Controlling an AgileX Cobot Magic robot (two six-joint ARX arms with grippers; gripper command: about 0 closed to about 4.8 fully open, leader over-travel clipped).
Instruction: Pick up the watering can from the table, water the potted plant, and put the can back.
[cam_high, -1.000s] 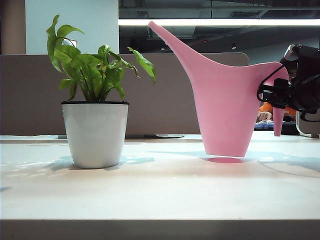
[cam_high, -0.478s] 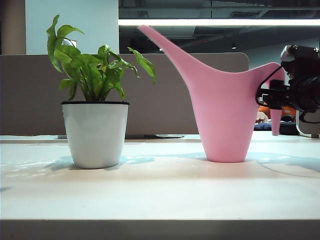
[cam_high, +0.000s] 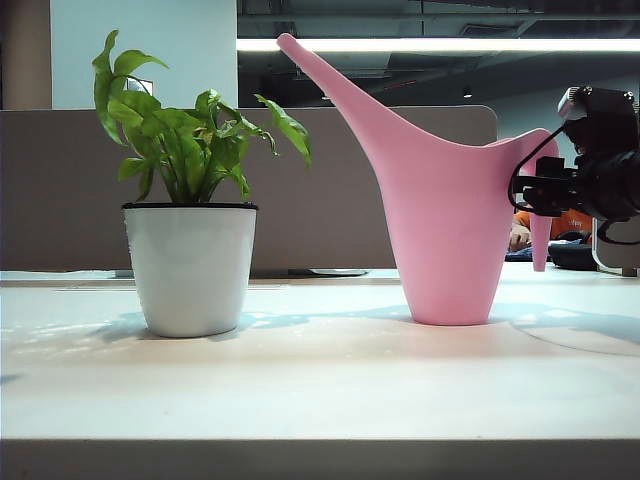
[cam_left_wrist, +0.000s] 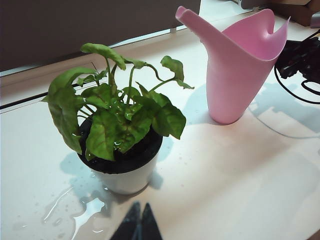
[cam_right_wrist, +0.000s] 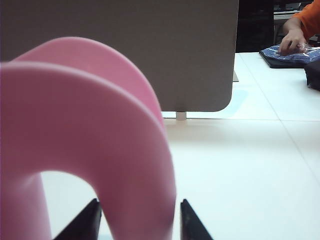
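Right gripper (cam_right_wrist: 138, 220) straddles the handle of the watering can (cam_high: 445, 215), its fingers spread with a gap each side, so nothing is pinched. Can stands upright on the table (cam_high: 320, 380), right of the potted plant (cam_high: 190, 200), apparently set back down. Left gripper (cam_left_wrist: 137, 225), pressed together, waits near the pot, clear of the work.

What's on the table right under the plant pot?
A water puddle spreads on the table by the pot, near the shut left gripper. Anything directly beneath the pot is covered.
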